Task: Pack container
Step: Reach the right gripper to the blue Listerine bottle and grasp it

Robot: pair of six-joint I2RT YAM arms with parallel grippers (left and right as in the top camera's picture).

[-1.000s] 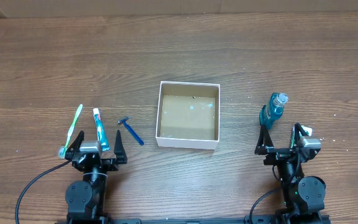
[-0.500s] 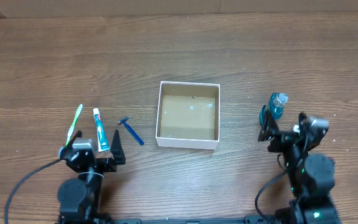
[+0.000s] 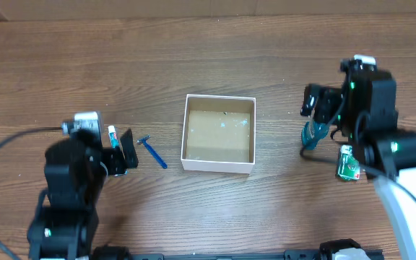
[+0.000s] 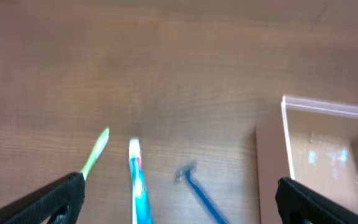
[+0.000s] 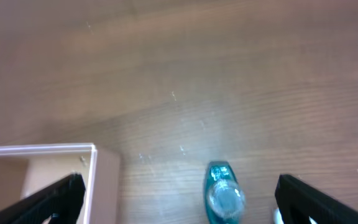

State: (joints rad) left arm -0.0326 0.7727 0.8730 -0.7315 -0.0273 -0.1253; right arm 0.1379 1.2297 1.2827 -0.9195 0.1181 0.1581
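Your left gripper [image 4: 179, 185] and right gripper [image 5: 180, 183] hang released; bottle [image 3: 315, 133] at the container's [image 3: 219, 165] three o'clock, razor [image 3: 152, 152] at nine.

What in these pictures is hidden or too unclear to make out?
Toothbrush: overhead, hidden under the left arm.
Toothpaste: overhead, mostly under that arm.
Bottle: overhead, partly behind the right arm; right wrist view, bottom edge cuts it.
Green item: overhead, too small to identify.
Razor: left wrist view, blurred.
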